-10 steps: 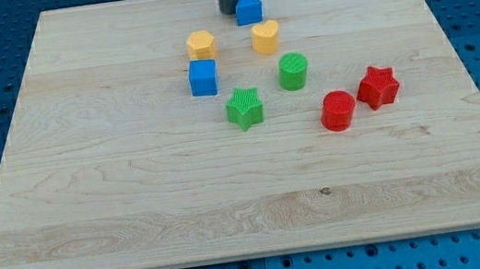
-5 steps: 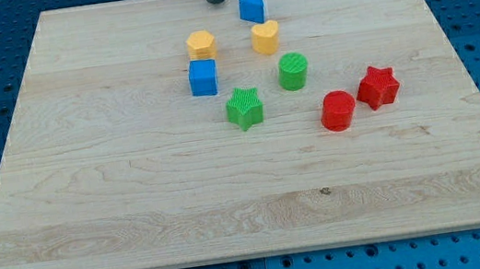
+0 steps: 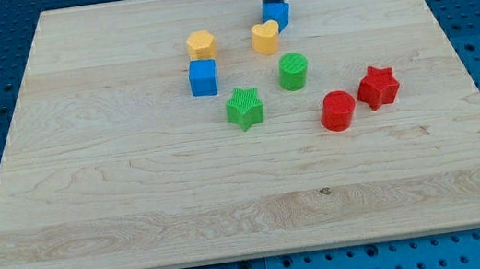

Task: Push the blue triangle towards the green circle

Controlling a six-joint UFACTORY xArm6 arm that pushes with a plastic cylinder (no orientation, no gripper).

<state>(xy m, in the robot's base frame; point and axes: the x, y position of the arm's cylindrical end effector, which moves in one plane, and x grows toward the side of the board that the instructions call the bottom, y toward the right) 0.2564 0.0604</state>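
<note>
The blue triangle (image 3: 278,14) lies near the view's top, just right of the yellow heart (image 3: 265,36). My tip (image 3: 275,1) is at the triangle's top side, touching or nearly touching it, with the dark rod rising out of the view's top. The green circle (image 3: 293,71) stands below the triangle, past the yellow heart, about 60 pixels down.
A yellow hexagon (image 3: 200,44) and a blue cube (image 3: 203,77) sit left of the heart. A green star (image 3: 244,108) is left and below the green circle. A red circle (image 3: 338,109) and a red star (image 3: 377,87) lie to the right on the wooden board (image 3: 136,194).
My tip has moved from the left of the blue triangle to its top side. The blue triangle has shifted right and slightly down, closer to the yellow heart.
</note>
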